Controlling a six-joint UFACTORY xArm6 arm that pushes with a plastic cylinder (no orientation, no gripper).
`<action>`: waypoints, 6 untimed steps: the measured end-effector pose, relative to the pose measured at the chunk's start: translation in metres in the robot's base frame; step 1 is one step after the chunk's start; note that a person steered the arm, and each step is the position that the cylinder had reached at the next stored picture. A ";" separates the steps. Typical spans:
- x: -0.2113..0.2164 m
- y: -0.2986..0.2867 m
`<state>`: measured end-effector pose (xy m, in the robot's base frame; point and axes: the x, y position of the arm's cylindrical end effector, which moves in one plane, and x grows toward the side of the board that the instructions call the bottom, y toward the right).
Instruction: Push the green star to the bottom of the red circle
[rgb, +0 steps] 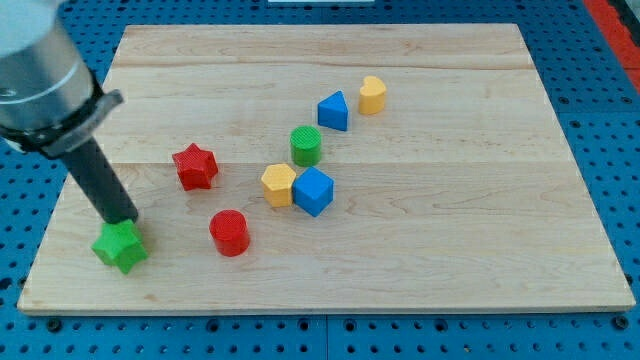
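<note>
The green star (121, 247) lies near the board's bottom left corner. The red circle (230, 232) stands to its right, slightly higher in the view, with a gap between them. My tip (124, 220) rests at the star's top edge, touching or nearly touching it; the dark rod slants up to the view's top left.
A red star (194, 166) lies above the red circle. A yellow hexagon (278, 185) and a blue cube (313, 190) sit side by side mid-board. A green cylinder (306, 145), a blue triangle (333, 110) and a yellow block (372, 95) lie further up. The wooden board (450, 250) has its bottom edge just below the star.
</note>
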<state>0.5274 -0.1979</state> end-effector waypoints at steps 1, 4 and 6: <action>0.003 -0.024; 0.035 -0.002; 0.037 0.053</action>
